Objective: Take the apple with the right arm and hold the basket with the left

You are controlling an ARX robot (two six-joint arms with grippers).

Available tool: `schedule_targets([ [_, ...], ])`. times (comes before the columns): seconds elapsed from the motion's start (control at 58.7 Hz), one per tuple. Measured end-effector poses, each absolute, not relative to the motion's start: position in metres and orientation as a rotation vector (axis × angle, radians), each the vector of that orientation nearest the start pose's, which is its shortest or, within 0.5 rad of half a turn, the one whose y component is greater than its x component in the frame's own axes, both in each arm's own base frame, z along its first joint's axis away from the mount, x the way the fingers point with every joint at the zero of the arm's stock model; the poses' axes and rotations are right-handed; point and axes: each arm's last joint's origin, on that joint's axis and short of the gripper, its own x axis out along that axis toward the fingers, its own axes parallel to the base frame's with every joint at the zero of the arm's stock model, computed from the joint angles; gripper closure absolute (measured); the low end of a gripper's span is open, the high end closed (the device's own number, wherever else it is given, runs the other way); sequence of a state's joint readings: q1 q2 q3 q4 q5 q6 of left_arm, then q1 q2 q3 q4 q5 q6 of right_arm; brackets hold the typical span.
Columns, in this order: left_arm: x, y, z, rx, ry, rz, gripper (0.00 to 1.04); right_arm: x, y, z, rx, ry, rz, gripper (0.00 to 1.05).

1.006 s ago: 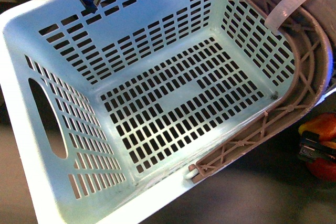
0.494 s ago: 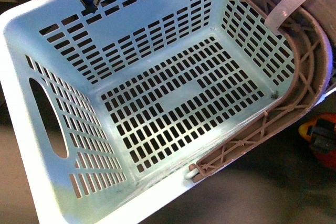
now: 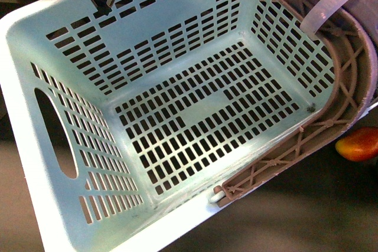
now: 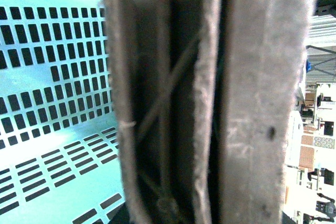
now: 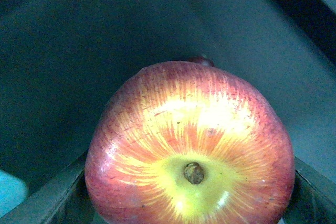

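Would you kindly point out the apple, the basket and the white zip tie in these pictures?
apple (image 5: 189, 145): right wrist view, on the streaked skin just beside the stem dimple.
basket (image 3: 15, 81): front view, on its bare left-hand rim.
zip tie (image 3: 331, 1): front view, on the middle of the white strap.

Indoor workroom or storeroom, exact kind uncertain: blurred pale racking (image 4: 321, 24) and brown cartons (image 4: 307, 156) in the left wrist view; dark grey tabletop (image 3: 295, 222) at five o'clock ahead.

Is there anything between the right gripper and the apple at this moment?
Nothing visible does. In the right wrist view the apple sits right before the camera, stem dimple toward it, and no object covers it.
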State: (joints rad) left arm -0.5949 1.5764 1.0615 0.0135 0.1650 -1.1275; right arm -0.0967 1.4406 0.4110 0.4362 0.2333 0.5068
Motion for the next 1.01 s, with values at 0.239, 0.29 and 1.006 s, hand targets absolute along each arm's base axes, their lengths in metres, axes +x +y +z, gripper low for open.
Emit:
schedule_targets([
  [0.239, 0.286, -0.199, 0.253, -0.939, 0.852, -0.372, 0.9, 0.222, -0.01, 0.197, 0.489, 0.238, -0.391, 0.25],
  [0.29, 0.286, -0.199, 0.253, -0.938, 0.852, -0.372, 0.9, 0.216, -0.001, 0.207, 0.495, 0.197, -0.359, 0.25],
  [1.006, 0.286, -0.199, 0.253, -0.939, 0.853, -0.372, 0.9, 0.211, 0.107, 0.193, 0.446, 0.312, 0.045, 0.19],
])
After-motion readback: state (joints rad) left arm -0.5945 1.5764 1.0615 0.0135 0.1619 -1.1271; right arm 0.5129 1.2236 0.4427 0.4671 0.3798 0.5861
